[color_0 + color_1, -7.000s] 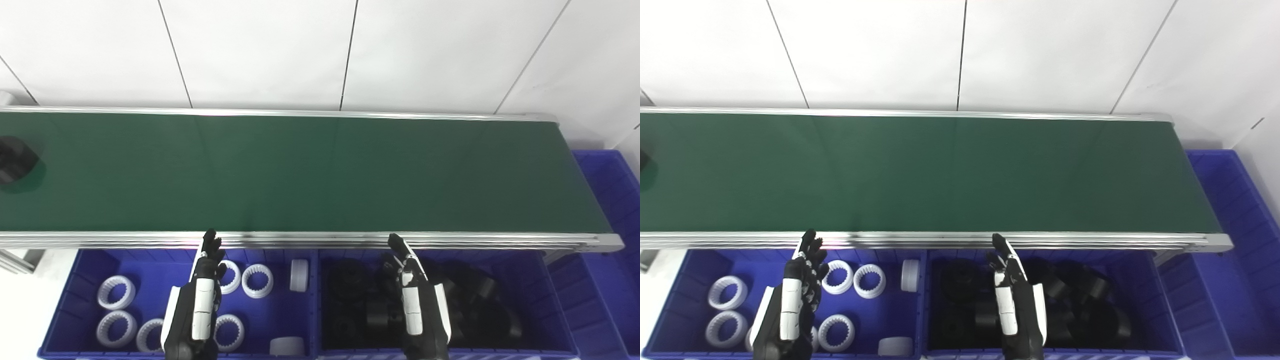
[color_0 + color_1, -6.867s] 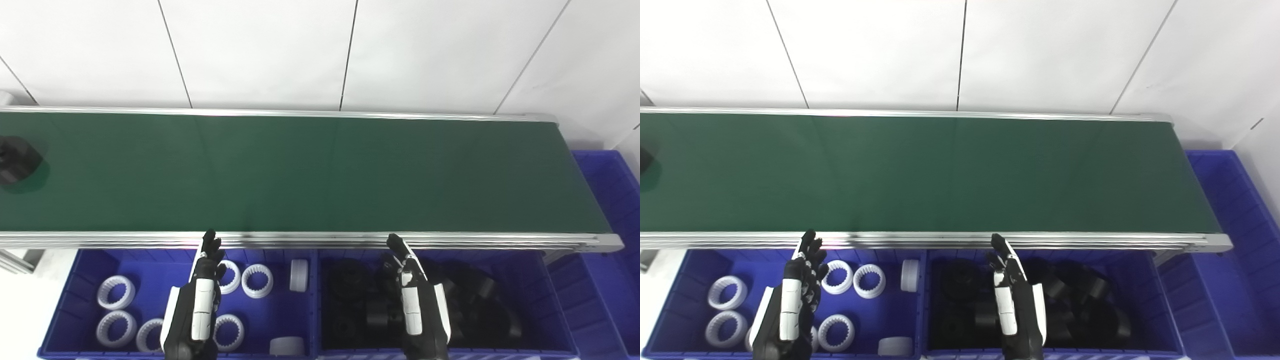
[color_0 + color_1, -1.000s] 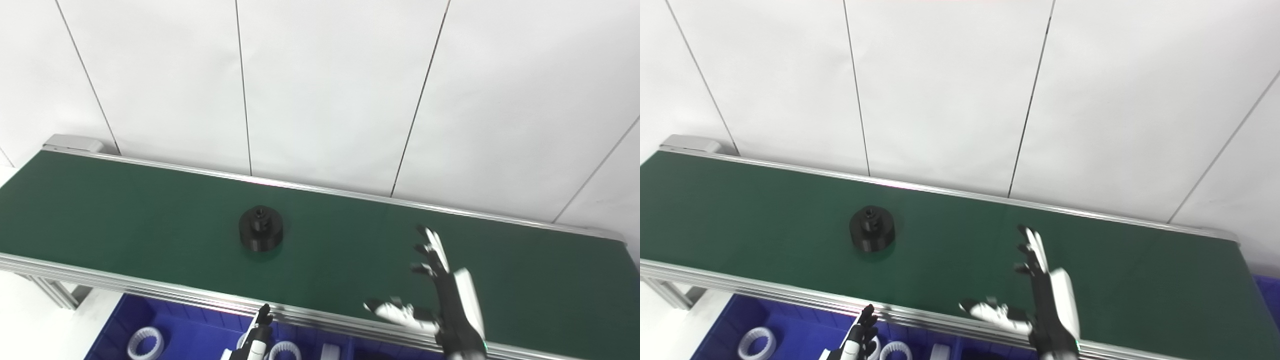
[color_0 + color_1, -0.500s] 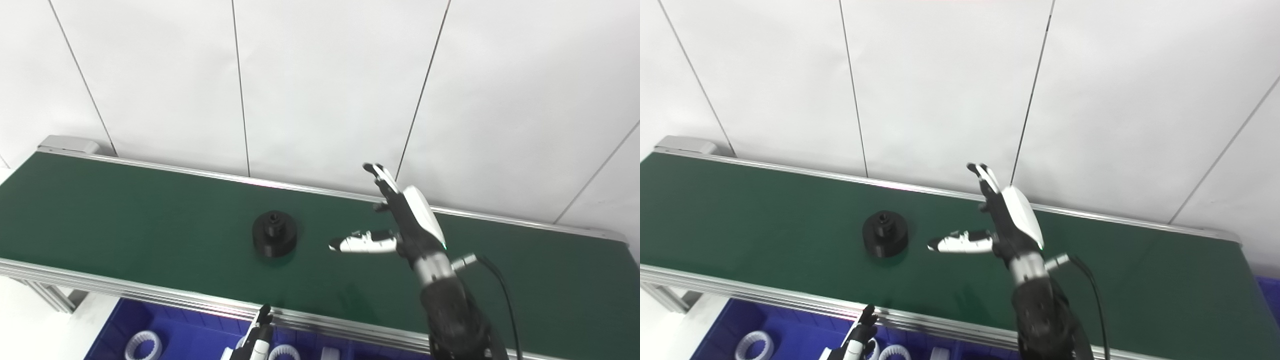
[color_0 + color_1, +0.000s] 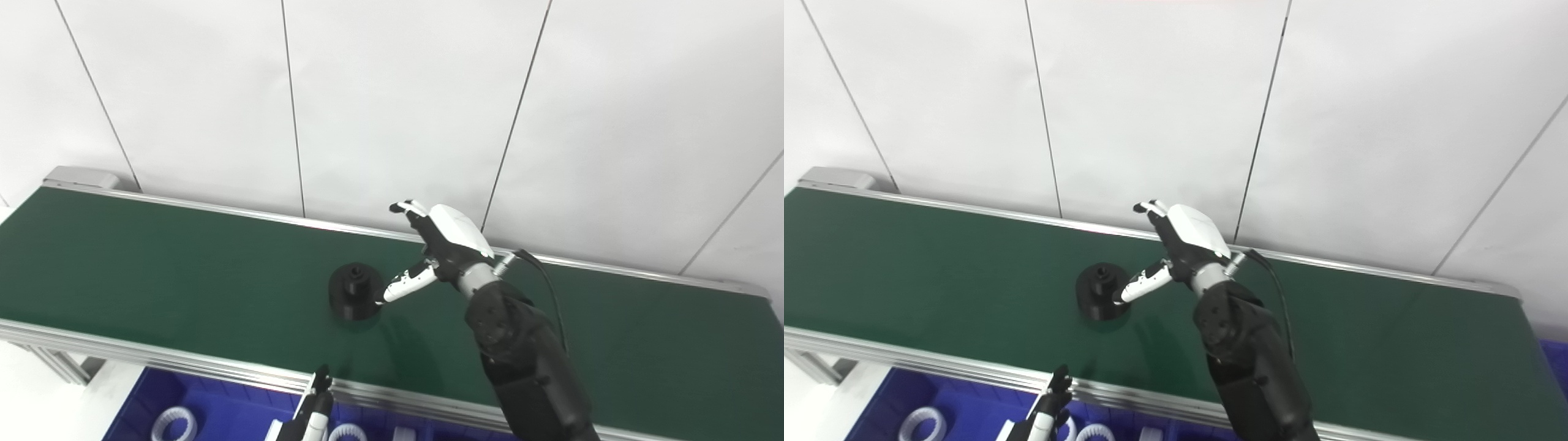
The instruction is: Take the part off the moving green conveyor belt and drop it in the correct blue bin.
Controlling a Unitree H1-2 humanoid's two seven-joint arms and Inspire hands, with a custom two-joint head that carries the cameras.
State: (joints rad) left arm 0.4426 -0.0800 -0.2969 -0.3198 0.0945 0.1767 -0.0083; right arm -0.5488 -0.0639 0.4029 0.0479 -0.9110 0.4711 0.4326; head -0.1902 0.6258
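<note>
A black round part with a raised hub lies on the green conveyor belt, near its middle. My right hand reaches over the belt just right of the part, open, fingers spread above it and the thumb tip at its right edge; it also shows in the right eye view. The part is not held. The fingers and part of the back of my left hand show at the bottom edge, below the belt's near rail, fingers straight.
A blue bin with white toothed rings shows at the bottom left under the belt's near rail. A white panelled wall stands behind the belt. A black cable loops off my right wrist.
The part has ridden right along the belt. My right hand has swung left and down from above the belt's middle, so its thumb now meets the part's right edge. The left hand has stayed.
</note>
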